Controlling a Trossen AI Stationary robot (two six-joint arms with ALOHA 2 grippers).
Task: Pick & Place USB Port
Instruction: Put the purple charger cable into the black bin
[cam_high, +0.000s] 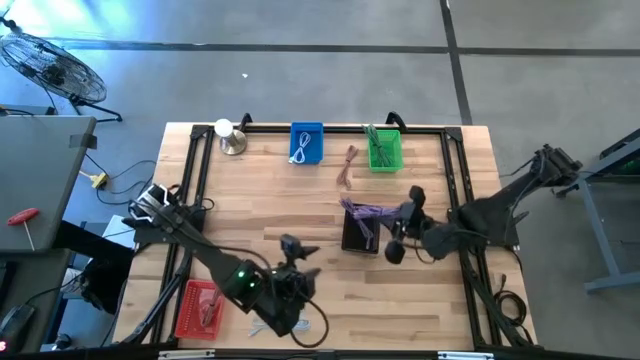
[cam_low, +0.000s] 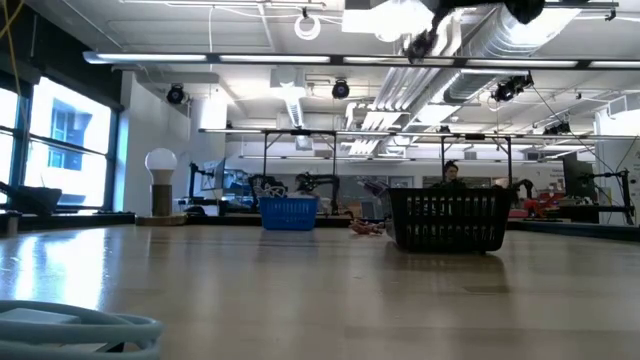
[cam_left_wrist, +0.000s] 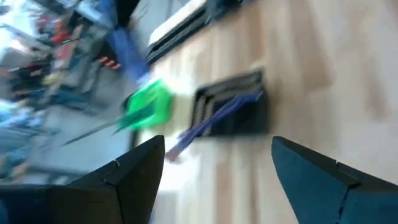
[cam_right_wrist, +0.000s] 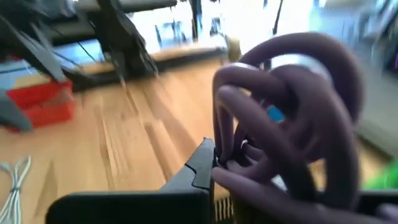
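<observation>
A black basket (cam_high: 352, 238) stands right of the table's middle, with purple USB cables (cam_high: 362, 213) draped over its rim. My right gripper (cam_high: 398, 238) hovers just right of that basket, raised off the table, shut on a looped bundle of purple cable (cam_right_wrist: 292, 118). In the low view the basket (cam_low: 447, 220) stands on the table with the arm high above it. My left gripper (cam_high: 300, 258) is open over the near-left part of the table and holds nothing; its wrist view shows both fingers apart (cam_left_wrist: 214, 155), looking toward the black basket (cam_left_wrist: 233, 115). My right gripper holds the purple cable bundle by its coiled loops (cam_right_wrist: 249, 155), which fill the wrist view. The bundle itself hides the fingertips, so the kind of hold does not show. The loops sit lifted above the basket's rim (cam_right_wrist: 200, 163), and the bundle hangs clear of the basket (cam_high: 372, 222).
A blue basket (cam_high: 306, 143) with a white cable and a green basket (cam_high: 384, 150) stand at the far edge, with a brown cable (cam_high: 348, 165) between them. A bulb lamp (cam_high: 230, 135) is far left, a red basket (cam_high: 198, 308) near left and a white cable (cam_high: 295, 322) at the near edge.
</observation>
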